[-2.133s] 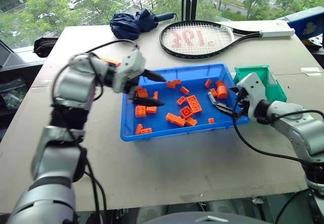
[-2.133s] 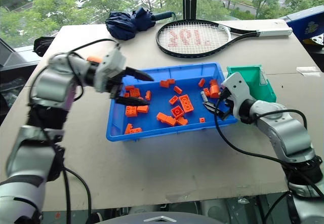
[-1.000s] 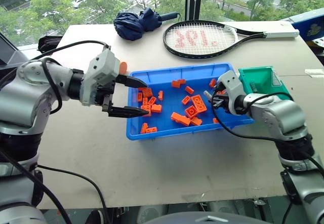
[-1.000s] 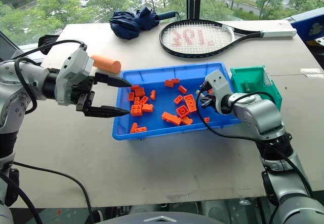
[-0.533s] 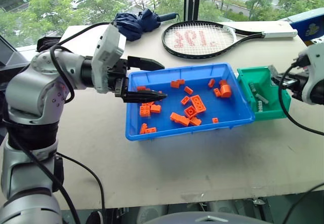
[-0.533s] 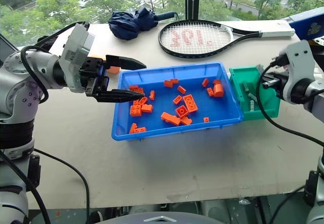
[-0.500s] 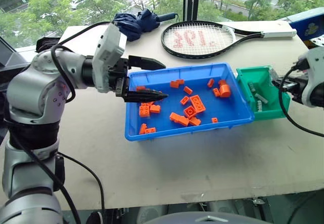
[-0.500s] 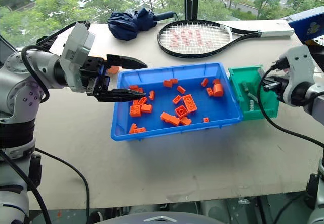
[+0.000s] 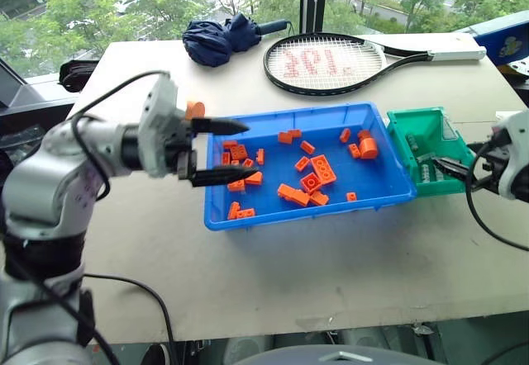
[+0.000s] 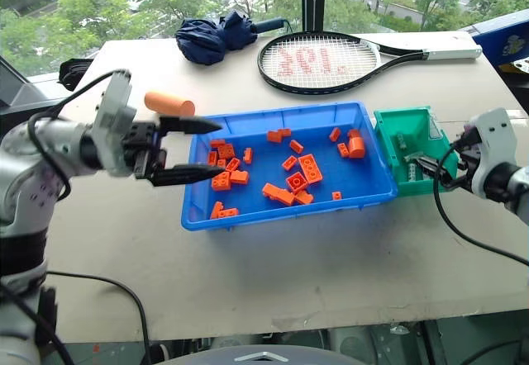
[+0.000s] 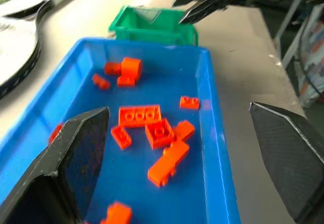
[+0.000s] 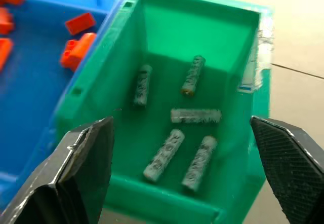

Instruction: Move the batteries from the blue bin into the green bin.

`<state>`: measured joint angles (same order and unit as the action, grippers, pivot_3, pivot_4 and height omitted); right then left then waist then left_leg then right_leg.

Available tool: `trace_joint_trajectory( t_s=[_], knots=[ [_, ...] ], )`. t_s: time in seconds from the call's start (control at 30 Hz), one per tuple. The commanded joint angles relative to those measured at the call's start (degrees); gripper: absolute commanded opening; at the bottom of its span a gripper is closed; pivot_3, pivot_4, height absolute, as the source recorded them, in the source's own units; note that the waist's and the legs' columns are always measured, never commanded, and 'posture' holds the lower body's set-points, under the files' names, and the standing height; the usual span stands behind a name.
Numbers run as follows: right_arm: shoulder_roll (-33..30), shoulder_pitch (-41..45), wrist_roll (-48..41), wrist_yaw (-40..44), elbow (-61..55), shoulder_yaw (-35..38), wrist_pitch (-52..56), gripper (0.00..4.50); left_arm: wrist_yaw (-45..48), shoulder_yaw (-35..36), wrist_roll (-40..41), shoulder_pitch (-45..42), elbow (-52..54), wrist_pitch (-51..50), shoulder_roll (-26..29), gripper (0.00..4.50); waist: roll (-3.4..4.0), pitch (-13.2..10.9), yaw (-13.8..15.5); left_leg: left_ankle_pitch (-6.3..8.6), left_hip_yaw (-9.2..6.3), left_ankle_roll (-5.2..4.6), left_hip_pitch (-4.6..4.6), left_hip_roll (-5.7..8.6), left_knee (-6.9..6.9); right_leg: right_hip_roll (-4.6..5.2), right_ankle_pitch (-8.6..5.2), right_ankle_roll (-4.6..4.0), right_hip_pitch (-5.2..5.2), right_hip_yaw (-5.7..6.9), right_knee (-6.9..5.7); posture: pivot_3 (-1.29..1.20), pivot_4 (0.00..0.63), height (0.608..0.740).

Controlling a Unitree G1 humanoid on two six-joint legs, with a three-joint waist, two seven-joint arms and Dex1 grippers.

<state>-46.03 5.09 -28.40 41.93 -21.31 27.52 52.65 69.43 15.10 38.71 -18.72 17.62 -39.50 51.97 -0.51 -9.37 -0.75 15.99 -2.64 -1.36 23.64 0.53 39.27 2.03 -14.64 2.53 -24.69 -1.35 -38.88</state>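
The blue bin (image 9: 306, 216) lies mid-table and holds several orange bricks (image 9: 318, 169). The green bin (image 9: 417, 116) stands against its right end. Several silver-grey batteries (image 12: 163, 155) lie on the green bin's (image 12: 152, 26) floor. My right gripper (image 9: 446, 171) hovers at the green bin's right front edge, open, with nothing between its fingers (image 12: 83, 168). My left gripper (image 9: 248, 150) hangs over the blue bin's left end, open and empty, its fingers (image 11: 76, 153) spread above the bricks.
A tennis racket (image 9: 331, 61) and a folded dark-blue umbrella (image 9: 219, 39) lie at the table's far side. An orange cylinder (image 10: 169, 102) rests on the table behind my left gripper. A blue box (image 9: 504, 39) sits at the far right corner.
My right gripper has moved from the blue bin's right end across to the green bin and has opened. My left gripper has sunk slightly over the blue bin's left end.
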Motion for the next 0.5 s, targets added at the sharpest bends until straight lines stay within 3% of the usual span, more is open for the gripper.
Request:
trace_joint_trajectory(
  t_s=[0.03,0.17,0.23,0.33,0.5],
  knots=[
    [3.04,-9.34,-3.42,9.53,-2.98,6.73,-12.13,4.36,-4.47,8.87,-1.29,8.68,3.14,2.79,-0.92,4.5,0.01,0.01,0.2,0.01,-0.01,-0.02,0.07,0.0,0.01,-0.02,0.0,0.0,-0.04,0.01,0.03,0.0,0.15,0.74],
    [6.53,-21.44,-3.26,18.01,-0.22,10.57,-24.67,4.36,-8.47,14.39,-7.97,23.96,2.8,11.73,-5.84,4.5,0.03,-0.01,0.5,0.04,0.07,-0.06,-0.26,0.02,0.03,0.2,0.01,0.0,0.26,-0.05,0.01,0.0,0.15,0.74],
    [6.28,-25.42,-1.1,22.19,3.03,9.8,-31.58,4.36,-8.76,14.55,-9.7,28.61,1.59,16.2,-8.23,4.5,0.01,-0.04,0.49,0.12,0.13,-0.14,-1.31,-0.02,-0.24,0.32,-0.02,-0.01,1.31,-0.09,0.3,0.0,0.15,0.74],
    [7.46,-27.32,-0.95,27.21,8.45,9.45,-40.41,4.36,-9.44,13.23,-12.53,33.57,0.2,22.21,-11.29,4.5,-0.02,-0.01,0.53,0.14,0.14,-0.16,-2.0,-0.09,-0.5,0.29,-0.15,-0.21,2.05,-0.06,0.77,0.0,0.15,0.74],
    [7.17,-26.93,-1.25,29.69,13.45,7.09,-45.81,4.36,-7.3,10.18,-14.84,38.29,-2.46,29.86,-13.36,4.5,-0.02,0.04,0.5,0.14,0.3,-0.16,-2.0,-0.14,-0.57,0.28,-0.03,-0.05,2.04,-0.19,0.9,0.0,0.15,0.74]
  ],
)
